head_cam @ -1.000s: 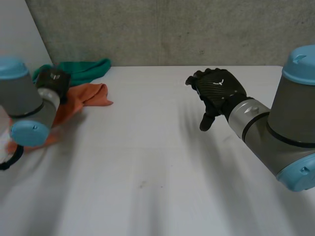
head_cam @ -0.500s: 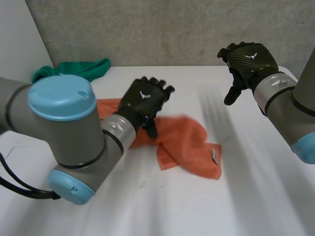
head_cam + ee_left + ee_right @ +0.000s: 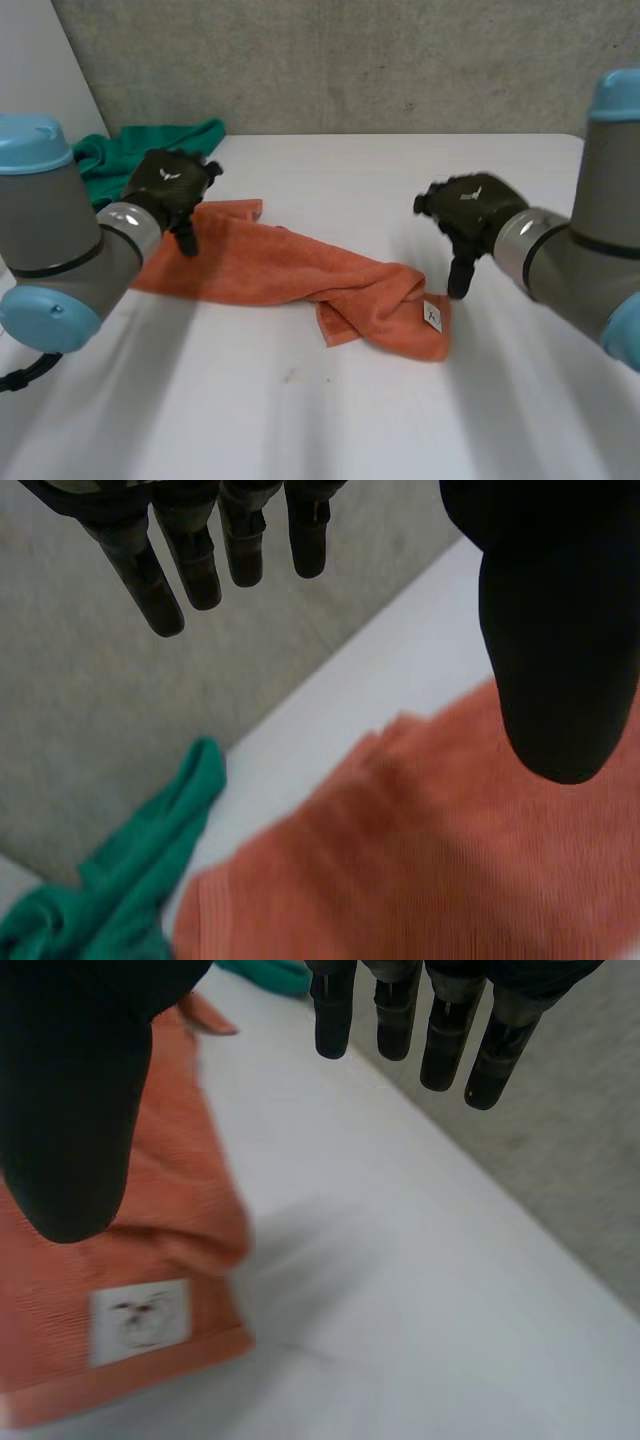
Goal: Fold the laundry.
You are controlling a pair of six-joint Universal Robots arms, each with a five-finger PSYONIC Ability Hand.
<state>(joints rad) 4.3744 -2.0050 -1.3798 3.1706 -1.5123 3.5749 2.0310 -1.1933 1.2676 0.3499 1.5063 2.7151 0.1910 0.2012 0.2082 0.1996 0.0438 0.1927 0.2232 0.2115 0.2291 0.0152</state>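
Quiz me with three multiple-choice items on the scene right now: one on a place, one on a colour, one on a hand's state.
1. Where is the green cloth?
A. at the far edge of the table, beyond the left hand
B. in the middle of the table
C. hanging off the near edge

2. What colour is the towel with the white label?
A. blue
B. orange
C. grey

3. The right hand is:
A. shut on the towel
B. shut on the green cloth
C. open

Answers:
1 A, the head view shows it bunched behind the left hand.
2 B, the labelled towel is orange.
3 C, its wrist view shows straight fingers holding nothing.
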